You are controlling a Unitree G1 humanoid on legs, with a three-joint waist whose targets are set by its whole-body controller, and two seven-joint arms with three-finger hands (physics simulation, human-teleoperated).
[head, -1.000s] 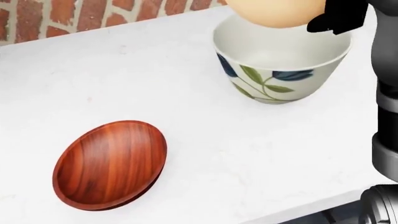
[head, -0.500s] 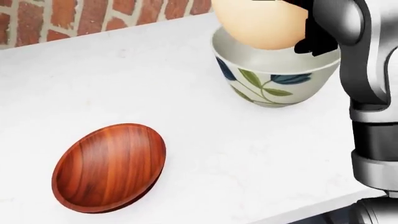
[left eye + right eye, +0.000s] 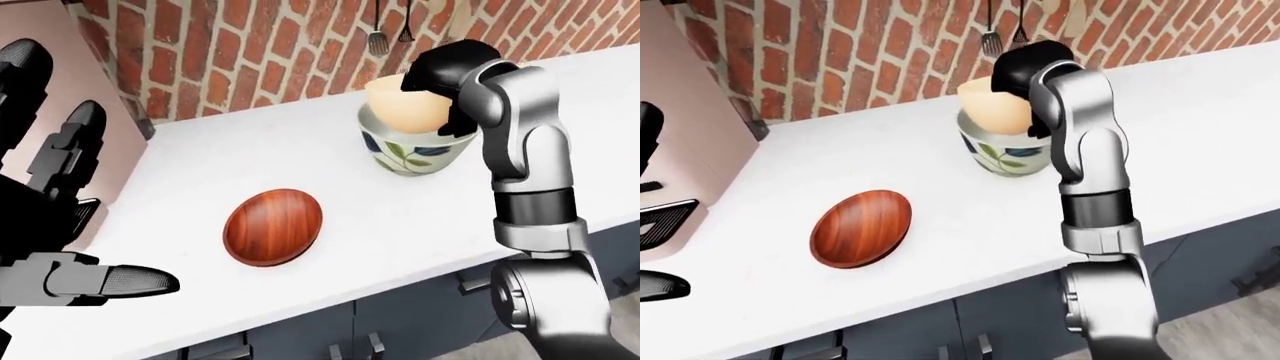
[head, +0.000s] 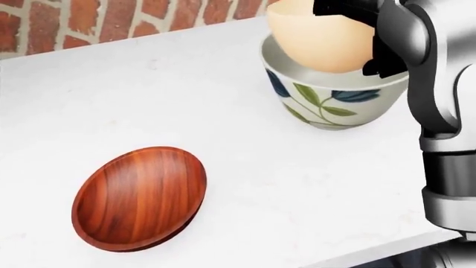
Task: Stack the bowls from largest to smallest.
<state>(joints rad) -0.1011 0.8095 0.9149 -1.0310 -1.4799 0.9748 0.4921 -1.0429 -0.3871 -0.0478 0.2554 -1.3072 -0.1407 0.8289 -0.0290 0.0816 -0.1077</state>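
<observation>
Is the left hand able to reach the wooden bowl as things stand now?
Probably yes. The left hand is open and holds nothing, and only bare white counter lies between it and the wooden bowl.

A long white stone surface [image 3: 300,142] runs along a red brick wall [image 3: 240,52]. Two dark metal cooking tools [image 3: 378,37] hang on the bricks — near the top of the left-eye view. Under the surface are dark blue-grey cupboard doors [image 3: 1010,319] with small handles. A pale pink panel [image 3: 685,120] stands at the left — a bit of grey wood floor [image 3: 1230,322] shows low on the right.
</observation>
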